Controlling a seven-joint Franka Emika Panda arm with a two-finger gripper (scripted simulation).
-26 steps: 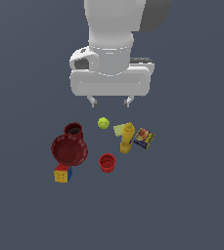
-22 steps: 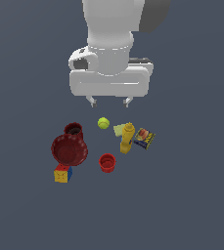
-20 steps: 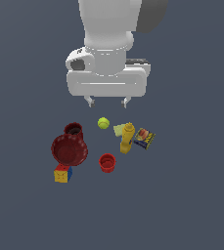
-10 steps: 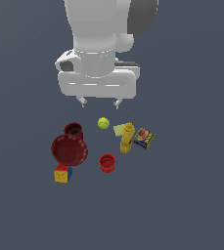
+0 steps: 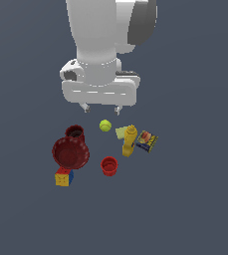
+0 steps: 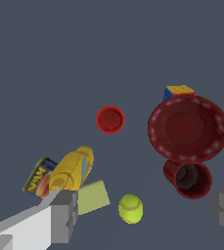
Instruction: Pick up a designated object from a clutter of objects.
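A plain dark grey-blue desk (image 5: pixel 195 209) fills both views. The end effector (image 5: pixel 101 108) hangs wide open and empty — the tennis ball (image 5: pixel 105 125) lies just below, between its fingertips.

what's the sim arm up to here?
The Panda's open pincer hangs over a small clutter and holds nothing. The tennis ball it is meant to pick up lies free on the floor, just below the fingertips in the exterior view. Around the ball are a dark red mug and bowl, a red cup, a yellow bottle, a printed box and a colourful cube.
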